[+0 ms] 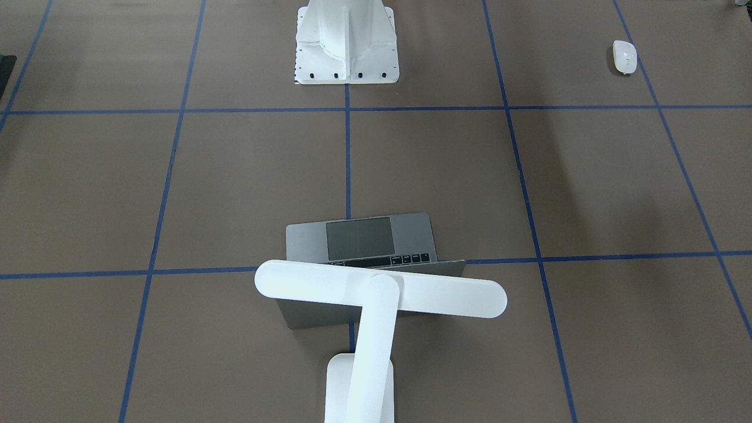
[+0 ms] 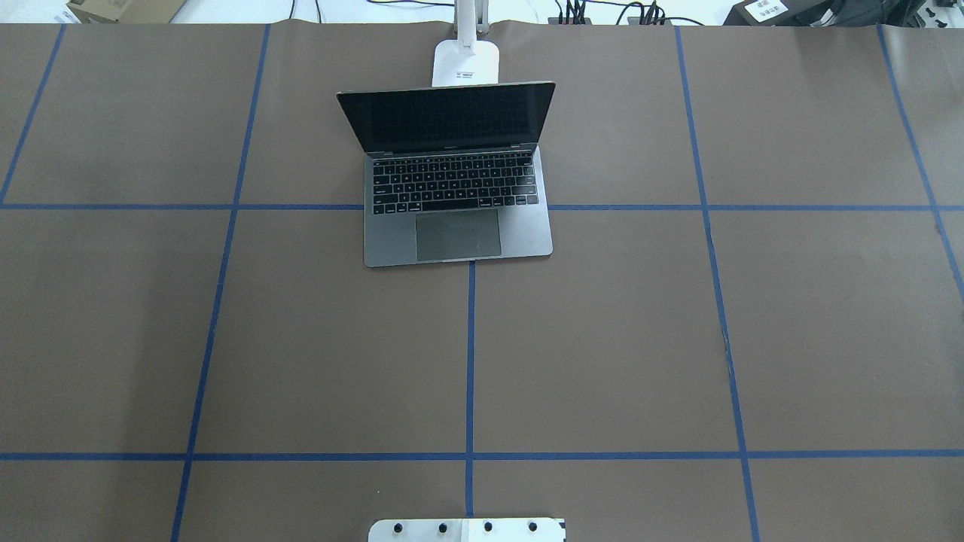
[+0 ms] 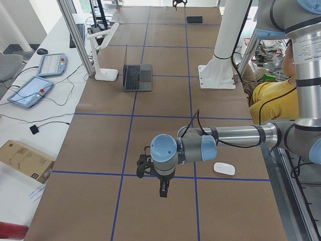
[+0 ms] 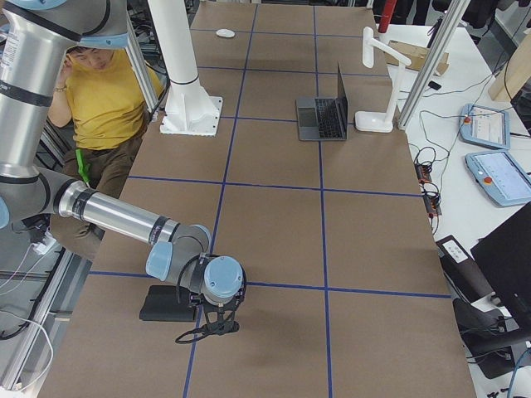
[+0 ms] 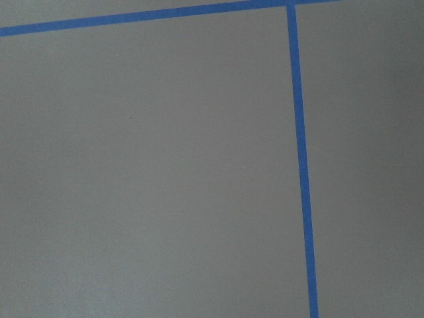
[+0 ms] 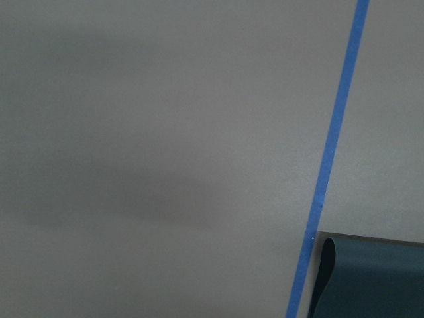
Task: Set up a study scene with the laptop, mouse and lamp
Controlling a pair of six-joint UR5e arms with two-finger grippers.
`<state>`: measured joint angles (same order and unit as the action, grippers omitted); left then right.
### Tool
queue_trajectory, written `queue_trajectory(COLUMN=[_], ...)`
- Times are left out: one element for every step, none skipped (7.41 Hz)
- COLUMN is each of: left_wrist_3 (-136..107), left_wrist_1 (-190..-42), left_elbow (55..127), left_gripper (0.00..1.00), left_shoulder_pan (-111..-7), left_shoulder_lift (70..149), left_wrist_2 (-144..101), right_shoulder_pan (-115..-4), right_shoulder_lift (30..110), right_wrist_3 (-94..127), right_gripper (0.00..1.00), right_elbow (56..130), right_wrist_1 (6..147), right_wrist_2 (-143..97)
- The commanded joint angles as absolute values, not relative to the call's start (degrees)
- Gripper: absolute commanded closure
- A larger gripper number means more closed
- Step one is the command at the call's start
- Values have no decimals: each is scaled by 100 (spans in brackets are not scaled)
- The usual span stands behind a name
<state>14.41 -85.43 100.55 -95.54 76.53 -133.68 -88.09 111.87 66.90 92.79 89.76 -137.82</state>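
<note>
Laptop stands open facing the robot. Lamp sits at its 12 o'clock, head over the lid, presumably to light the keys. Mouse lies well apart at 8 o'clock, probably awaiting placement. For left gripper and right gripper, jaw state cannot be told.

Open grey laptop stands just before the white lamp; white mouse lies well apart.

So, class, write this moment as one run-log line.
laptop: open, centre | lamp: behind its screen | mouse: apart, robot's left side | left gripper: state unclear | right gripper: state unclear, near black mat
</note>
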Motion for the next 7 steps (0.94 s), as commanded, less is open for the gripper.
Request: queue_trajectory(left_wrist_3=[1441, 1441, 1441, 1441, 1441, 1441, 1441], left_wrist_1=[-8543, -8543, -8543, -8543, -8543, -8543, -8543], left_elbow=[10055, 10055, 10011, 10011, 10011, 10046, 10055], left_gripper=[0, 0, 0, 0, 0, 0, 0], left_shoulder_pan=[-9571, -9571, -9571, -9554, -9571, -9571, -9571], left_shoulder_lift=[7638, 7629, 7629, 7629, 7629, 7594, 7594], left_wrist_2=[-13368, -13368, -13368, -13368, -13377, -13368, -13368], right_shoulder_pan=[-8526, -8508, -8482, -8438, -8411, -8350, -8315], right_shoulder_lift=[11215, 11224, 11232, 11267, 11276, 11276, 11268], right_wrist_3=[6653, 6601, 6540, 6409, 6372, 6381, 6416], right_gripper=[3, 4, 4, 4, 4, 5, 5], right_elbow=[9090, 8914, 8729, 8580, 8491, 8490, 8490], right_wrist_1=[9228, 9229, 9229, 9229, 9229, 9229, 9220], right_wrist_2=[-13720, -13702, -13667, -13667, -13667, -13737, -13763])
